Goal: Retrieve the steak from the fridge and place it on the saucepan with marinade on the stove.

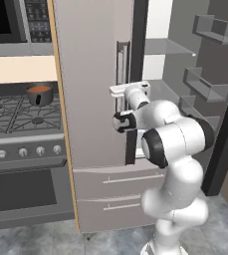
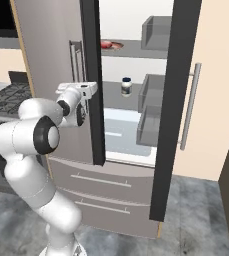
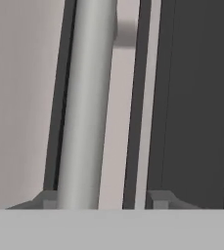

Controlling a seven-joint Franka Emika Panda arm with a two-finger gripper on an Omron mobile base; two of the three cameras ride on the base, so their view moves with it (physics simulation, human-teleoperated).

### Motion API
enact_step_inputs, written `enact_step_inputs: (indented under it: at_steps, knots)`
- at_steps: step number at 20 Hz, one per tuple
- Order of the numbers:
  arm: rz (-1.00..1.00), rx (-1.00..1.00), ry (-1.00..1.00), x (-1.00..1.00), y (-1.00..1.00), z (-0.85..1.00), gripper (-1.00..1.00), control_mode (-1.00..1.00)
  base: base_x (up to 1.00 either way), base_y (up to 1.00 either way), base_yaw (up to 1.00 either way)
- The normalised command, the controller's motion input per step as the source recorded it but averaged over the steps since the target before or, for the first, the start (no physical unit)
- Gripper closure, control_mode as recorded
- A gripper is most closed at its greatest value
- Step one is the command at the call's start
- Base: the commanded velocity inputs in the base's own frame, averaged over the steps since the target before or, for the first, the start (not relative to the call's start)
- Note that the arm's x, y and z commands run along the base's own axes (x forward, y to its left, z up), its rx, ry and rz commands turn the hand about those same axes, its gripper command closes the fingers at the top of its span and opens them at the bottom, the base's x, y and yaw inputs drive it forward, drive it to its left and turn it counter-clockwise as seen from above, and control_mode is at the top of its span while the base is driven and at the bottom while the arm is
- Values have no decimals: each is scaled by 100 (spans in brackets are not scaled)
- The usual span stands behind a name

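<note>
Hand view, gripper (image 3: 101,200) straddling fridge handle (image 3: 86,97)

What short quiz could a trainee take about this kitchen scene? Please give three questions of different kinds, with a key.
1. True or false: the right door of the fridge stands open.
2. Where does the steak lie? A) on the stove B) on an upper fridge shelf C) in the saucepan
3. Which part of the fridge stands between the fingertips of the hand?

Key: 1 true. 2 B. 3 the vertical bar handle of the closed left door.
</note>
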Motion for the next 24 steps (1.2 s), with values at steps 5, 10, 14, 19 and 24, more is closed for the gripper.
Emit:
enact_step_inputs:
  at_steps: [5,10,14,19,24]
  knots:
    - [-11,-1,32,-3,37,20,100,-100,0,0,0]
    - [-9,-3,41,-12,38,40,100,-100,0,0,0]
    - [-7,-6,39,-3,44,31,100,-100,0,0,0]
    - [-8,-7,20,-28,56,3,100,-100,0,0,0]
    - [-9,-6,1,-78,69,-14,100,-100,0,0,0]
